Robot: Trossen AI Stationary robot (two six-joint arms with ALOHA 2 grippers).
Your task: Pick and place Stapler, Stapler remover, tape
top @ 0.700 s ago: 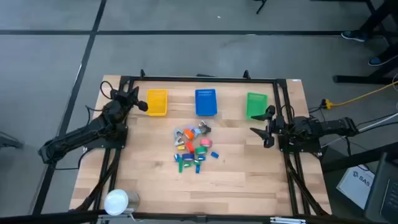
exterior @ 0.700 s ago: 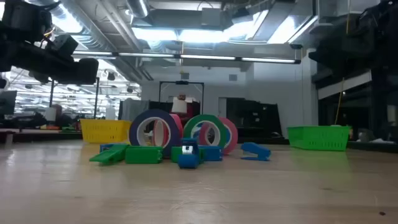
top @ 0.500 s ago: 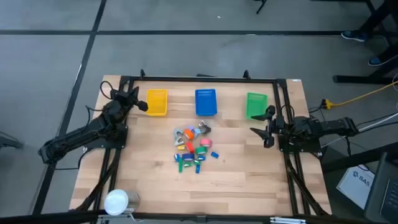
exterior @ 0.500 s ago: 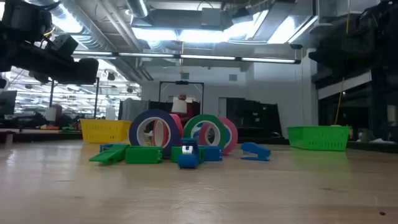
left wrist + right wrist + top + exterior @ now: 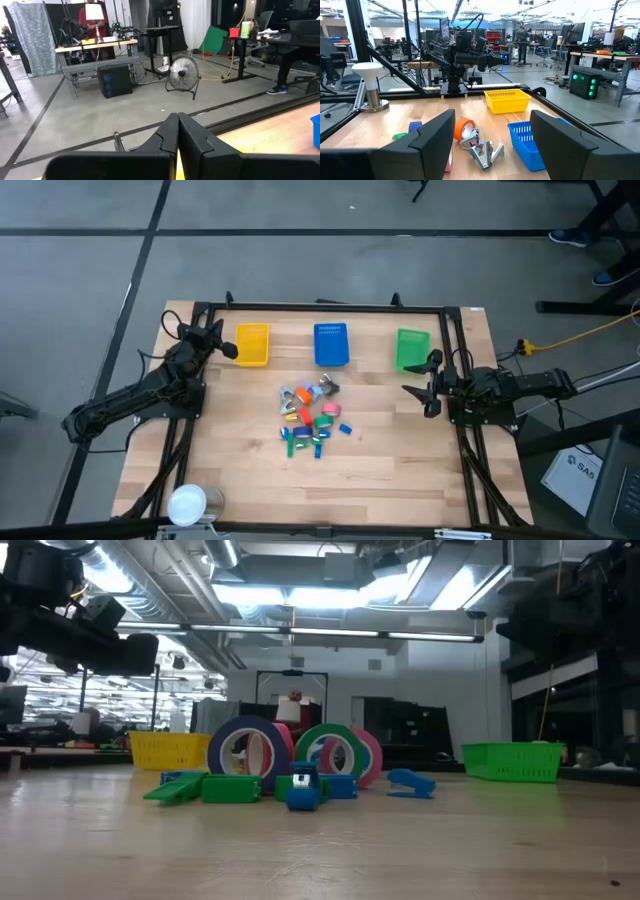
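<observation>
Two black jointed arms, blocky matte fingers (image 5: 440,135)

3 baskets sit in a row: yellow basket (image 5: 252,344), blue basket (image 5: 331,345), green basket (image 5: 411,349).

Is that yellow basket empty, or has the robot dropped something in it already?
Empty, it seems: from above, the yellow basket shows only its own bare bottom.
</observation>
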